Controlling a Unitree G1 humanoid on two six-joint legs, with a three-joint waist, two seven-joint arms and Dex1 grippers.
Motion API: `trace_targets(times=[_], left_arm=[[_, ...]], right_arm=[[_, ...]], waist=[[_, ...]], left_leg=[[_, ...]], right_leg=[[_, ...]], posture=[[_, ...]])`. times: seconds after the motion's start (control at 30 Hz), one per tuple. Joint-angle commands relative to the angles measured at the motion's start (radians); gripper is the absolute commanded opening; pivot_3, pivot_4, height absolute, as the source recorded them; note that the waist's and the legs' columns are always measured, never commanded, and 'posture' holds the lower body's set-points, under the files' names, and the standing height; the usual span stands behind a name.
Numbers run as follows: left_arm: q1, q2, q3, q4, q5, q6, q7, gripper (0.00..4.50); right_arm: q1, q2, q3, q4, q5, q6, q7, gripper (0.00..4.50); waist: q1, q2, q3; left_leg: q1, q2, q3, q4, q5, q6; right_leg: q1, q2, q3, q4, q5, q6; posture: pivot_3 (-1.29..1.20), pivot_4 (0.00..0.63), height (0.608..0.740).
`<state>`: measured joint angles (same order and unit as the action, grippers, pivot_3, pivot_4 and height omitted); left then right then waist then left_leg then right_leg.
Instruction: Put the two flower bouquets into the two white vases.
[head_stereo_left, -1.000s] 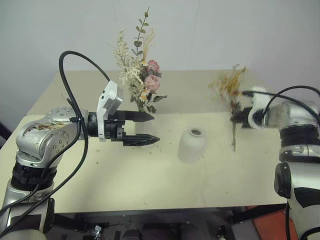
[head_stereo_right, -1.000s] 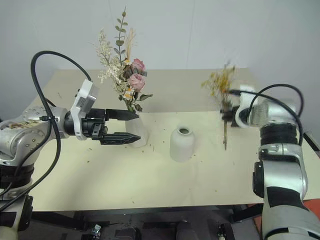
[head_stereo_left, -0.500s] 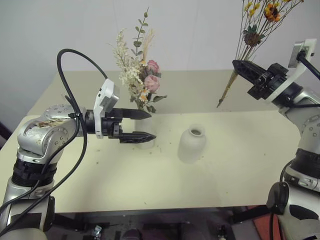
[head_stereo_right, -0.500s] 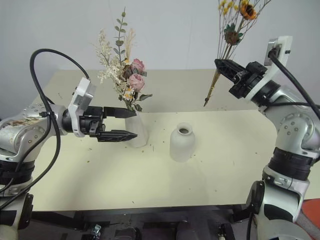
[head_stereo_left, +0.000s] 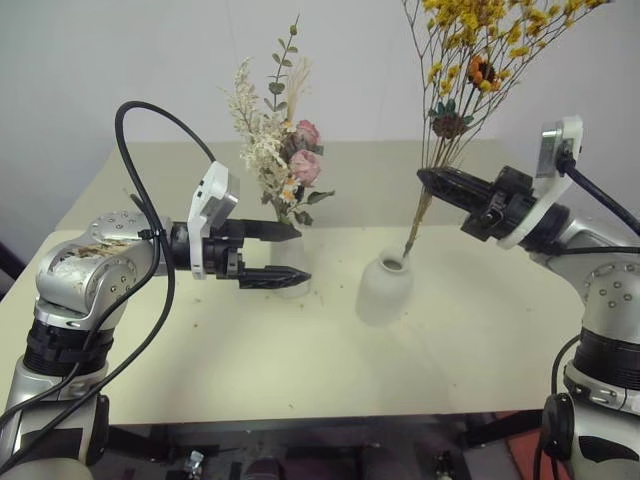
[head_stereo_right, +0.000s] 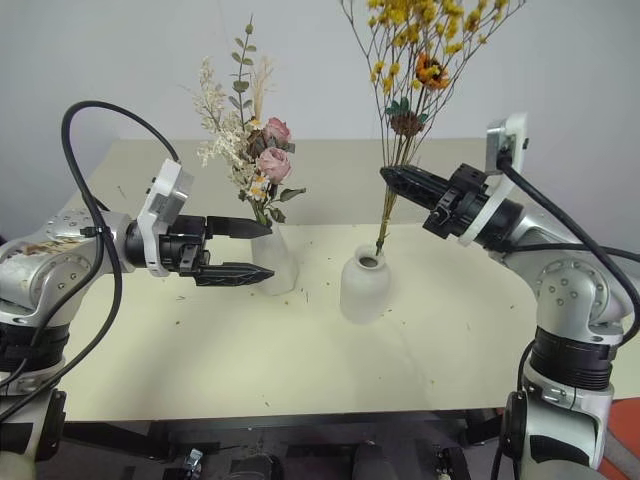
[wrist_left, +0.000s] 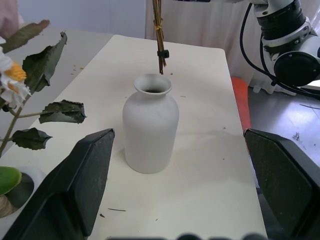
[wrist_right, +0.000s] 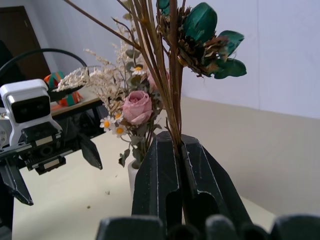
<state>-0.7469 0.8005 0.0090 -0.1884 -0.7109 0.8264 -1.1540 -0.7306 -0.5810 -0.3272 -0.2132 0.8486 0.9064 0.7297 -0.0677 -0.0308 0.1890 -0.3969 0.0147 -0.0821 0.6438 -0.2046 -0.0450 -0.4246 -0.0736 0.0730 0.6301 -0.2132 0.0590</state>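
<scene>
1. The yellow-orange bouquet (head_stereo_right: 420, 60) stands nearly upright, leaning slightly; its stem tips hang just above the mouth of the squat vase (head_stereo_right: 364, 287), and its blooms are cut off at the frame top.
2. The right gripper (head_stereo_right: 392, 177) is clamped on the stems, above the squat vase.
3. The left gripper (head_stereo_right: 255, 250) is spread wide and holds nothing; it is beside the tall vase (head_stereo_right: 281, 264), left of the squat vase.
4. The mixed bouquet (head_stereo_right: 245, 140) stands upright in the tall vase, whose body is partly hidden by the fingers.

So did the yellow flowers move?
Yes. The yellow flowers, gripped by the right gripper, have swung up and left, from the table's right edge to above the squat vase.
</scene>
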Motion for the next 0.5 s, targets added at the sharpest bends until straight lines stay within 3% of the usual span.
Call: trace_targets(times=[0.03,0.5], left_arm=[[-0.017,0.007,0.015,-0.024,-0.002,-0.015,-0.001,4.50],[0.000,0.018,0.028,-0.051,-0.013,0.000,0.005,4.50]], right_arm=[[0.010,0.016,0.021,-0.036,0.022,-0.028,0.000,0.03],[0.068,0.049,0.074,0.018,-0.038,-0.135,0.000,0.03]], waist=[[0.000,0.000,0.000],[0.001,0.000,0.000]], left_leg=[[0.000,0.000,0.000,0.000,0.000,0.000],[0.000,0.000,0.000,0.000,0.000,0.000]], right_leg=[[0.000,0.000,0.000,0.000,0.000,0.000],[0.000,0.000,0.000,0.000,0.000,0.000]], posture=[[0.00,0.150,0.740],[0.00,0.150,0.740]])
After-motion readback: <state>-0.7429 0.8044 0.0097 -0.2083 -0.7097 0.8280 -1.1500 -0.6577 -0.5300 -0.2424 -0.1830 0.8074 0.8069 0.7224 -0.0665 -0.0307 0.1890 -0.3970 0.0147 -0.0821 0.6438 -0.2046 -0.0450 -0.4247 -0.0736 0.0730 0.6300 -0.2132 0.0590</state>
